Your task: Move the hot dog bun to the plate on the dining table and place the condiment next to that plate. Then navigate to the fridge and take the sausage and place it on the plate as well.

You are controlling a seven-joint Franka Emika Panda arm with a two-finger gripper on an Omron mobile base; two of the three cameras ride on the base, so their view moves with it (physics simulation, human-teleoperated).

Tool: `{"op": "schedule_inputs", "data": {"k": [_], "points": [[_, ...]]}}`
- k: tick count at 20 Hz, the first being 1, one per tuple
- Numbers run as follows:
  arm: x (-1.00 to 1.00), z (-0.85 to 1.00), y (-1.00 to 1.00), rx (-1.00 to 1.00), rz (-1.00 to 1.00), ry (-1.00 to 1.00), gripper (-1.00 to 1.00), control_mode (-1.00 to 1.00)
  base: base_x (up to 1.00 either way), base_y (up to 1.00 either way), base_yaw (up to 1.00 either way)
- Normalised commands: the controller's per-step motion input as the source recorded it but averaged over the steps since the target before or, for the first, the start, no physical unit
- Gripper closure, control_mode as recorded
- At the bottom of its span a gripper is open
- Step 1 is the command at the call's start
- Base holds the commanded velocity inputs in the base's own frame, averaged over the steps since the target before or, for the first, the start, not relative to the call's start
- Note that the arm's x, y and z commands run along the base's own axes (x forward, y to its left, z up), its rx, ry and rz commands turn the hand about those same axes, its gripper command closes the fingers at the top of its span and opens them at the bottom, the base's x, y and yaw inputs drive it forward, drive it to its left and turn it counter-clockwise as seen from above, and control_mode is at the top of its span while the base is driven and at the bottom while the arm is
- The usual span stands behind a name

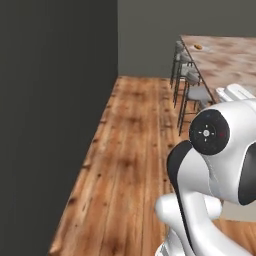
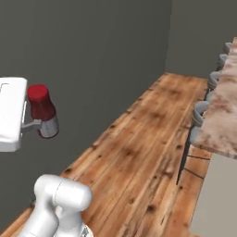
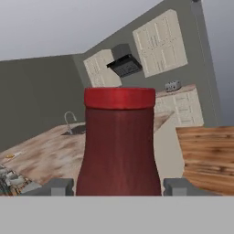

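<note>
The condiment [image 2: 42, 111], a dark red bottle with a red cap and a pale label, hangs upright in the air over the wooden floor. My gripper [image 2: 43, 123] is shut on its lower body. In the hand view the condiment [image 3: 119, 141] stands close between the two fingertips [image 3: 57, 186], with my gripper [image 3: 119, 186] pressed against both of its sides. A small orange thing [image 1: 198, 47] lies far off on a marbled brown-and-beige top [image 1: 227, 62]; it is too small to tell what it is. The plate, fridge and sausage are out of view.
Grey stools [image 1: 192, 80] line the near side of the marbled top [image 2: 222, 120]. A dark grey wall [image 1: 50, 125] runs along the left of the wooden floor [image 1: 130, 165]. Beyond the bottle stand a sink counter [image 3: 75, 130], cream cabinets [image 3: 160, 41] and a range hood [image 3: 124, 61].
</note>
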Motion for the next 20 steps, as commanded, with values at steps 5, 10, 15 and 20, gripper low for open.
{"op": "schedule_inputs", "data": {"k": [5, 10, 15, 20], "points": [[0.00, 0.00, 0.00, 0.00, 0.00, 0.00, 1.00, 1.00, 1.00, 0.46, -0.34], [0.00, 0.00, 0.00, 0.00, 0.00, 0.00, 1.00, 1.00, 1.00, 0.66, -0.38], [0.00, 0.00, 0.00, 0.00, 0.00, 0.00, 1.00, 1.00, 1.00, 0.70, -0.39], [0.00, 0.00, 0.00, 0.00, 0.00, 0.00, 1.00, 1.00, 1.00, 0.50, -0.34]]}}
